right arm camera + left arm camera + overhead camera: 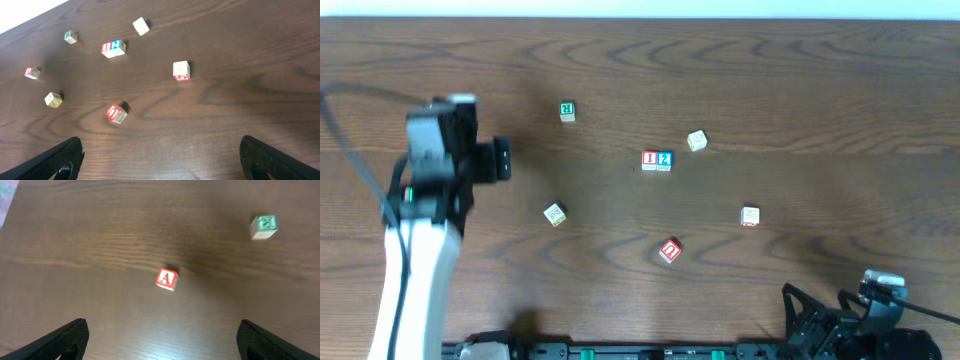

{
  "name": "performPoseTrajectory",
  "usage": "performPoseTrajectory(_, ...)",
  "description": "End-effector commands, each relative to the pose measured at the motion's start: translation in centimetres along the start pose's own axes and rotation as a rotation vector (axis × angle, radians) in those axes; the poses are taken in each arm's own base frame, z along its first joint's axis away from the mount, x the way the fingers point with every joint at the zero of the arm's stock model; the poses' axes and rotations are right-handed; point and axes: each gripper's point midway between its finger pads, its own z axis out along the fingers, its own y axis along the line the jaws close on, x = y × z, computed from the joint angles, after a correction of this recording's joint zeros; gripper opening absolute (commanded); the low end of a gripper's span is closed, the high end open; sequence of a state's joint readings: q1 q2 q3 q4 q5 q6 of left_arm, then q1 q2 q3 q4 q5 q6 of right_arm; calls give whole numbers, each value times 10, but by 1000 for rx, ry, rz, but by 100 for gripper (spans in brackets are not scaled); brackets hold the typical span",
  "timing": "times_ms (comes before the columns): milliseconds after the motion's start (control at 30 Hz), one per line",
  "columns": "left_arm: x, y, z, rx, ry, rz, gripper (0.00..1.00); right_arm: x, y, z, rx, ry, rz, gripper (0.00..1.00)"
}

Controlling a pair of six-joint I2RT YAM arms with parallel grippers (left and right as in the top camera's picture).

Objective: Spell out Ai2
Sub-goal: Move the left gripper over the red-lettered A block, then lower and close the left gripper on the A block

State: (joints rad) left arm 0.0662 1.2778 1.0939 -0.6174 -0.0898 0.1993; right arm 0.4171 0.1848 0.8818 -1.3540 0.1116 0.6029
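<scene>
The red "A" cube (pixel 166 278) lies on the table ahead of my open, empty left gripper (pixel 162 335), between the lines of its two fingers and apart from them. In the overhead view the left gripper (pixel 497 160) hides this cube. It shows small at the far left of the right wrist view (pixel 32 73). The red "I" cube (pixel 649 159) and the blue "2" cube (pixel 664 159) stand touching side by side mid-table, I on the left, and both show in the right wrist view (pixel 106 47) (pixel 117 46). My right gripper (pixel 160 152) is open and empty at the front right (pixel 817 302).
A green-letter cube (pixel 567 111) (pixel 263 226) lies at the back left. A yellowish cube (pixel 554 214), a red U-like cube (pixel 669 250), a pale cube (pixel 697 140) and another pale cube (pixel 750 215) are scattered around the I-2 pair.
</scene>
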Motion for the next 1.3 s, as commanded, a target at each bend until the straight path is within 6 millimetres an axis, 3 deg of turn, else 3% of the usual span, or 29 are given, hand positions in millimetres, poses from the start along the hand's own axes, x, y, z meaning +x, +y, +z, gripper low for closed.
performPoseTrajectory(0, -7, 0, 30, 10, 76, 189, 95, 0, 0, -1, -2, -5, 12, 99)
performPoseTrajectory(133, 5, -13, 77, 84, 209, 243, 95, 0, 0, -1, -2, -5, 12, 99)
performPoseTrajectory(233, 15, -23, 92, 169, 269, 243, 95, 0, 0, -1, -2, -5, 12, 99)
performPoseTrajectory(300, 22, -19, 102, 170, 303, 230, 95, 0, 0, -1, -2, -5, 12, 99)
performPoseTrajectory(433, 37, -11, 112, 227, 348, 165, 98, 0, 0, -1, -2, -5, 12, 99)
performPoseTrajectory(633, 43, -6, 124, 310, 339, 80, 98, 2, -2, -1, 3, 2, 11, 99)
performPoseTrajectory(1167, 57, -5, 165, 233, 406, 164, 100, 4, -3, -1, 11, 13, 10, 99)
performPoseTrajectory(1267, 64, -7, 173, 239, 425, 165, 88, 4, -3, -1, 11, 13, 10, 99)
